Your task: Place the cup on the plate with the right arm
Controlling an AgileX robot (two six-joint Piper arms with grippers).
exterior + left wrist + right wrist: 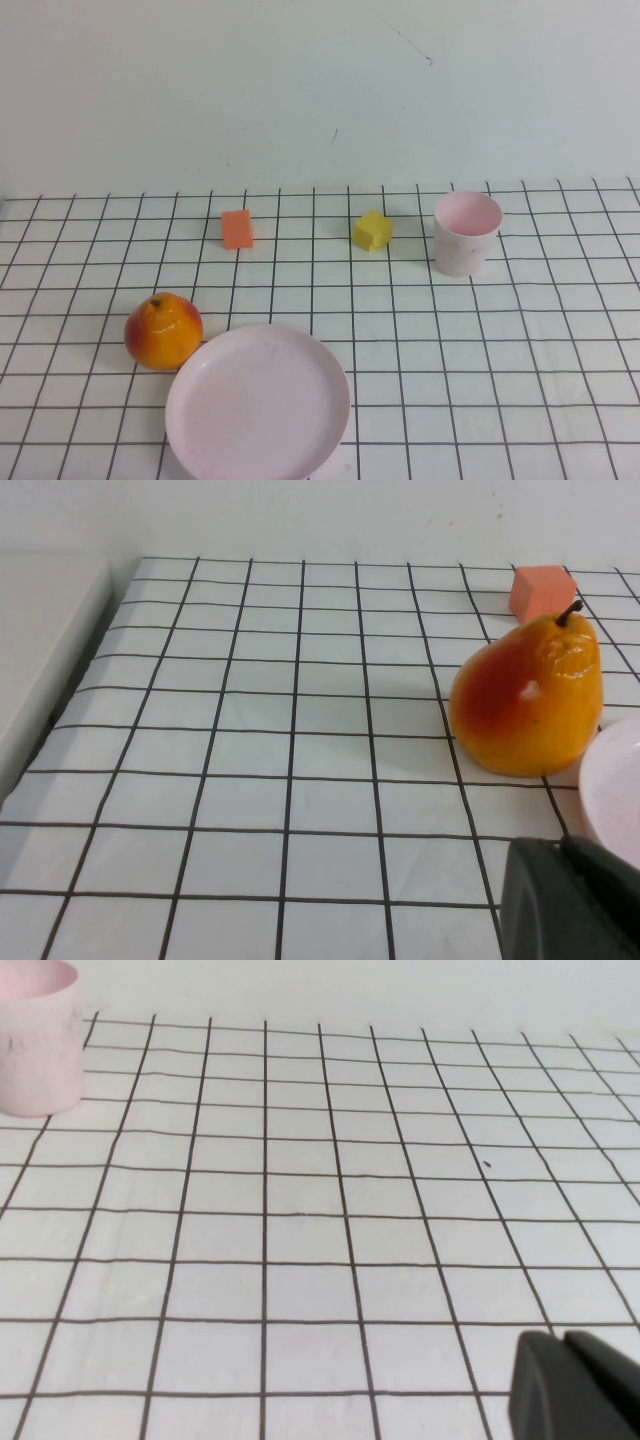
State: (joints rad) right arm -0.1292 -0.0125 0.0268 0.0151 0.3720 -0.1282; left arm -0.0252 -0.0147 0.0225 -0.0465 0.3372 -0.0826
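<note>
The pale pink cup [466, 232] stands upright at the back right of the gridded table; it also shows in the right wrist view [38, 1038]. The large pale pink plate [258, 402] lies at the front, left of centre; its rim shows in the left wrist view [615, 788]. Neither arm shows in the high view. My right gripper [562, 1340] is shut and empty, raised over bare grid, well away from the cup. My left gripper [560, 845] is shut and empty, raised above the table, short of the plate.
An orange-red pear-like fruit [163, 330] stands just left of the plate, also in the left wrist view [528, 702]. An orange cube [237, 228] and a yellow cube [372, 230] sit at the back. A white wall rises behind the table.
</note>
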